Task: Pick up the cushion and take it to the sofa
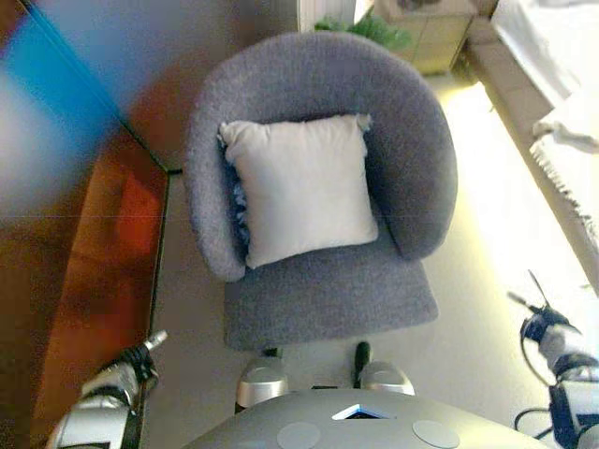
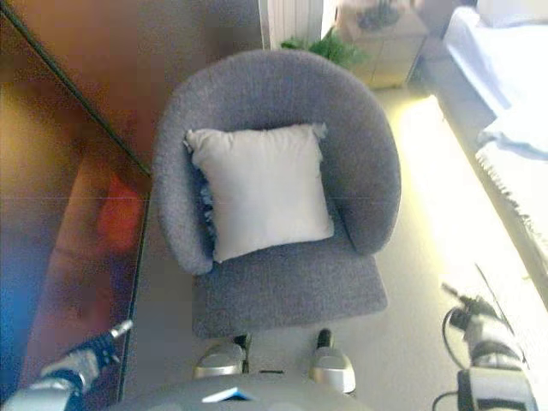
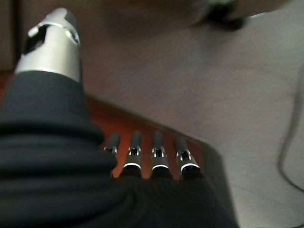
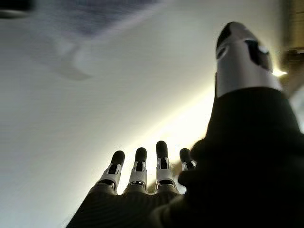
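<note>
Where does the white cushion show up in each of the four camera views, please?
Left eye view: the cushion leans on the backrest of the grey armchair, upper centre.
Right eye view: the same spot, slightly further left.
Left wrist view: not in it.
Right wrist view: not in it.
Shared landmark: the armchair, in both eye views and the right wrist view.

Background only: bedroom corner, carpeted floor.
Reddish-brown glossy wooden panel [image 1: 103,271] along the left; green leafy plant [image 1: 370,28] behind the chair back; beige wooden cabinet [image 1: 435,37] just beside the plant; white bed with fringed white blanket [image 1: 566,140] on the right; pale grey carpet [image 1: 477,318] lit by sun.
</note>
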Controlling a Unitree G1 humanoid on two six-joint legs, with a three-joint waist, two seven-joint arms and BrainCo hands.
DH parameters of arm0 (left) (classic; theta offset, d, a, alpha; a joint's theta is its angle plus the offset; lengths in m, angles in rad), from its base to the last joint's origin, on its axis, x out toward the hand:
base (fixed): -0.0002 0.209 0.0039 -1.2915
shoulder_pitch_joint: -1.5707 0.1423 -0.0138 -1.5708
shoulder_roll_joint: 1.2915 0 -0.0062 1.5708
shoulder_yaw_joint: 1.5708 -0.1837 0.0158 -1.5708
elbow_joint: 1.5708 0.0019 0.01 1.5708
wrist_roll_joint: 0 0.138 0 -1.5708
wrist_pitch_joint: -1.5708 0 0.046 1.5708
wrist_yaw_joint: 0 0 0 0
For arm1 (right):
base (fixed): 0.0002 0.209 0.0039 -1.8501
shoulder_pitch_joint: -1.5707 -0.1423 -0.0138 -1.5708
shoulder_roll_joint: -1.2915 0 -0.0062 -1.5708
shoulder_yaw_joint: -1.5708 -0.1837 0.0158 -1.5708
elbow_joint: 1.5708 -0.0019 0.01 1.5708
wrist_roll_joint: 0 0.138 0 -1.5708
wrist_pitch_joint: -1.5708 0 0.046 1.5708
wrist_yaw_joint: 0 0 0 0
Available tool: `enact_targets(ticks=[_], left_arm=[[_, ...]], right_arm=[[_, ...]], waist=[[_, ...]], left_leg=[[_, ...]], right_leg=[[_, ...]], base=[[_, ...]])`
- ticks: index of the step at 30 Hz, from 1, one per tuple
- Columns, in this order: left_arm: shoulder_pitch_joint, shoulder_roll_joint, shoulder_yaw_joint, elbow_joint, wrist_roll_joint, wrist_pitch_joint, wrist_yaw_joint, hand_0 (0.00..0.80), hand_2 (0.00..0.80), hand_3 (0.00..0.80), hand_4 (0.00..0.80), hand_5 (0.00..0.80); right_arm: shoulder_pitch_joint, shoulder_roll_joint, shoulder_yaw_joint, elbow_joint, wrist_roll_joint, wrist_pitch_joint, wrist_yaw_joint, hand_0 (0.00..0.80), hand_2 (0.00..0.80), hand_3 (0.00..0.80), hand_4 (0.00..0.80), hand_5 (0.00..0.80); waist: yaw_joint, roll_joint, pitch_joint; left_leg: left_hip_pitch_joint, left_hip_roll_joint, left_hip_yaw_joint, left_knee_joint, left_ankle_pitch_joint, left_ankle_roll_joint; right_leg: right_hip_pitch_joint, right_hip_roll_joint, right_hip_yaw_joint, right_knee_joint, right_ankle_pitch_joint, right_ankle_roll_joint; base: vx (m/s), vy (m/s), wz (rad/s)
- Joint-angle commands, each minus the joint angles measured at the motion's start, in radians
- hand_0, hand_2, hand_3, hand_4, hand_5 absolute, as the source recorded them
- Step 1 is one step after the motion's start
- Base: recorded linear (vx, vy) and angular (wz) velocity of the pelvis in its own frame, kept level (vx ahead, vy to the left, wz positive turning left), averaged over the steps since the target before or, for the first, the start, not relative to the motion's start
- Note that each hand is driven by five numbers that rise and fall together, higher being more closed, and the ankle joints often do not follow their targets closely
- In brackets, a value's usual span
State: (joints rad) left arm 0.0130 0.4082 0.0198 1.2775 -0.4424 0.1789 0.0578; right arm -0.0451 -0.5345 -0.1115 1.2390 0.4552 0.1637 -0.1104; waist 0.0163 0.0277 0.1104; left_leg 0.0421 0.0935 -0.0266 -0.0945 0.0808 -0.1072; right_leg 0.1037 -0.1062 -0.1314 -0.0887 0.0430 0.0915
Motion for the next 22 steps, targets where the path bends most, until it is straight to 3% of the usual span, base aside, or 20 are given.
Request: enact_targets(ticks=[1, 5, 11, 13, 17, 22], left_arm=[[-0.01, -0.026, -0.017, 0.066, 0.113, 0.032, 0.004, 0.0, 0.0, 0.0, 0.0, 0.0], [0.008, -0.112, -0.022, 0.127, 0.139, 0.105, -0.001, 0.0, 0.0, 0.0, 0.0, 0.0], [-0.006, -0.209, -0.02, 0.143, 0.03, 0.112, 0.022, 0.0, 0.0, 0.0, 0.0, 0.0], [-0.008, -0.221, -0.035, 0.127, 0.05, 0.113, 0.017, 0.0, 0.0, 0.0, 0.0, 0.0], [-0.019, -0.231, -0.093, 0.103, 0.039, 0.103, 0.042, 0.0, 0.0, 0.0, 0.0, 0.0], [-0.014, -0.216, -0.106, 0.102, 0.025, 0.104, 0.031, 0.0, 0.0, 0.0, 0.0, 0.0]], right_arm=[[-0.001, 0.074, 0.007, 0.054, -0.065, -0.011, -0.005, 0.0, 0.0, 0.0, 0.0, 0.0], [0.056, 0.225, 0.105, 0.139, -0.2, 0.039, -0.008, 0.0, 0.0, 0.0, 0.0, 0.0], [0.052, 0.348, 0.189, 0.124, -0.261, 0.067, 0.03, 0.0, 0.0, 0.0, 0.0, 0.0], [0.052, 0.364, 0.234, 0.101, -0.338, 0.054, 0.033, 0.0, 0.0, 0.0, 0.0, 0.0], [0.043, 0.356, 0.278, 0.078, -0.282, 0.075, 0.008, 0.0, 0.0, 0.0, 0.0, 0.0], [0.058, 0.346, 0.271, 0.095, -0.275, 0.065, 0.033, 0.0, 0.0, 0.0, 0.0, 0.0]], waist=[[0.021, -0.037, -0.004], [0.025, -0.048, -0.02], [0.028, -0.052, -0.037], [0.028, -0.052, -0.04], [0.028, -0.051, -0.042], [0.023, -0.05, -0.046]], left_leg=[[0.104, -0.049, 0.059, 0.016, -0.128, 0.041], [0.118, -0.058, 0.058, 0.012, -0.132, 0.053], [0.122, -0.071, 0.048, 0.017, -0.132, 0.064], [0.131, -0.072, 0.047, 0.016, -0.144, 0.065], [0.134, -0.074, 0.048, 0.016, -0.145, 0.068], [0.134, -0.074, 0.052, 0.014, -0.144, 0.07]], right_leg=[[0.036, -0.026, 0.003, 0.016, -0.047, 0.028], [0.05, -0.019, 0.01, 0.018, -0.045, 0.017], [0.053, -0.018, 0.013, 0.024, -0.037, 0.005], [0.063, -0.017, 0.013, 0.021, -0.045, 0.005], [0.068, -0.016, 0.011, 0.021, -0.045, 0.004], [0.066, -0.012, 0.008, 0.021, -0.044, 0.005]], base=[[-0.053, -0.063, 0.04], [-0.065, -0.066, -0.01], [-0.074, -0.035, -0.01], [-0.02, -0.012, -0.02], [-0.064, -0.022, -0.04], [-0.034, -0.023, -0.04]])
